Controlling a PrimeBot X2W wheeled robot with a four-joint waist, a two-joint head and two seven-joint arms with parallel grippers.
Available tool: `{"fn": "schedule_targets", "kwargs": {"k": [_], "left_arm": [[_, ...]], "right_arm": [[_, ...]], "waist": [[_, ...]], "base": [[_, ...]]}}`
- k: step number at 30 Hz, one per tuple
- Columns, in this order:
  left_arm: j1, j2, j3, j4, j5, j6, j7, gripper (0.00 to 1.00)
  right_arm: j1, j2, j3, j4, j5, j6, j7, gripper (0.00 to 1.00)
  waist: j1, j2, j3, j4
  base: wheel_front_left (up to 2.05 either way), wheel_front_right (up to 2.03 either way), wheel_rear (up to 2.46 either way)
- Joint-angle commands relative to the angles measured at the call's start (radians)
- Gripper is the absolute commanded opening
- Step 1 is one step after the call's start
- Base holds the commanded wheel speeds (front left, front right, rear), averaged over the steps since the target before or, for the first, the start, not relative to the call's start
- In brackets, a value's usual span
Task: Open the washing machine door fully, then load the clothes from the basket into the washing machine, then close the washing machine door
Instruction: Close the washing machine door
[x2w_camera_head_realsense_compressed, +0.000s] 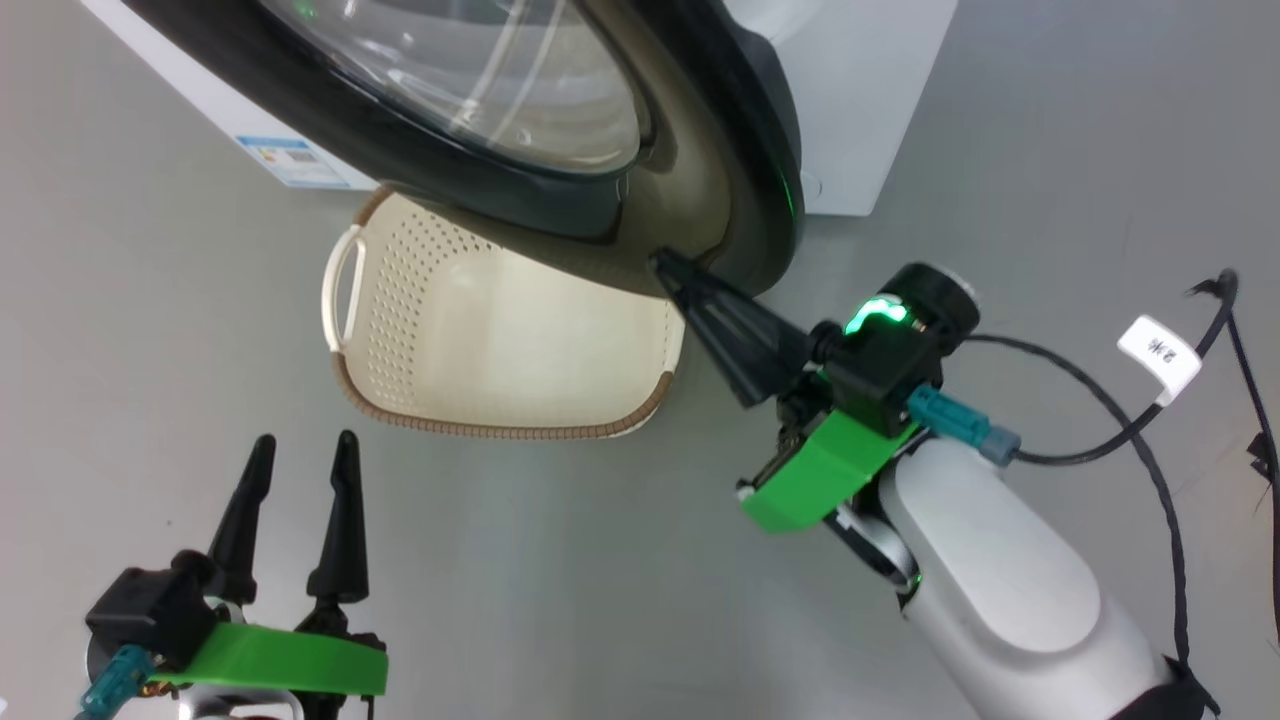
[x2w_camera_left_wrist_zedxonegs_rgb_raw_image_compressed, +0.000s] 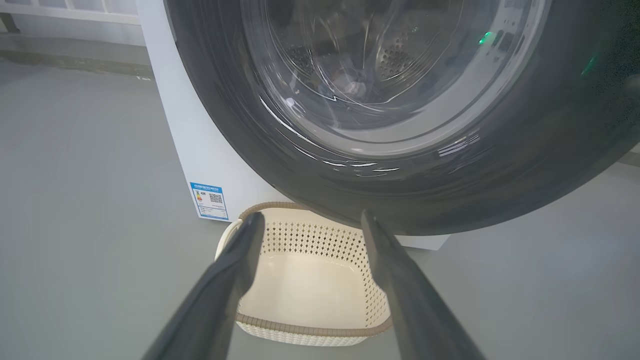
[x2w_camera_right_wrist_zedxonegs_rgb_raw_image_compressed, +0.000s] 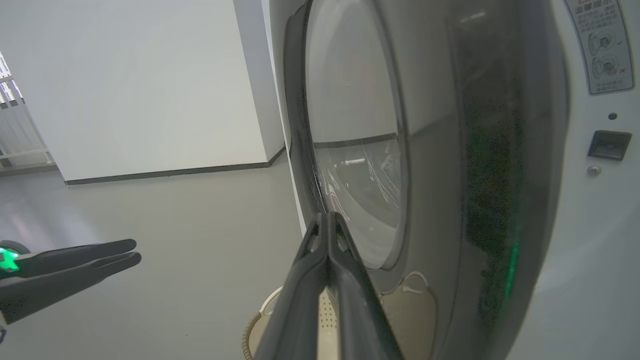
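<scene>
L gripper (x2w_camera_head_realsense_compressed: 305, 440) nearest, fingers spread, holding nothing, short of the basket (x2w_camera_head_realsense_compressed: 500, 430). R gripper (x2w_camera_head_realsense_compressed: 668, 265) pinched shut on nothing, tips touching the washing machine door (x2w_camera_head_realsense_compressed: 760, 120) at its low edge. Door ajar, overhanging basket's far end. No clothes in basket, so prob. the closing step: keep tips on rim, follow hinge arc, push steadily till it latches, keep L out of the swing. Count: 2 grippers, 1 basket, 1 door, 1 washing machine (x2w_camera_head_realsense_compressed: 860, 100), 1 blue label (x2w_camera_head_realsense_compressed: 290, 160); clothes behind the glass too blurred to count.

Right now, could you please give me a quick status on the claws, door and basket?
Left claw open, holding nothing. Right claw shut, tips at washing machine door lower edge. Basket looks empty, partly under door.
</scene>
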Motion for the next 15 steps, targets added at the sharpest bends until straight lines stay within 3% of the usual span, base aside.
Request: {"fn": "schedule_targets", "kwargs": {"k": [1, 15], "left_arm": [[-0.027, 0.013, 0.028, -0.025, -0.003, -0.002, -0.006, 1.0], [-0.057, 0.013, -0.01, 0.0, -0.02, -0.003, -0.006, 1.0]], "right_arm": [[-0.015, 0.037, -0.007, -0.013, -0.022, 0.006, -0.005, 0.0], [-0.141, 0.081, -0.226, 0.049, -0.067, 0.006, -0.005, 0.0]], "waist": [[-0.0002, -0.0001, 0.038, 0.015], [-0.0002, -0.0001, 0.091, 0.029]], "base": [[0.0, 0.0, 0.0], [0.0, 0.0, 0.0]]}}
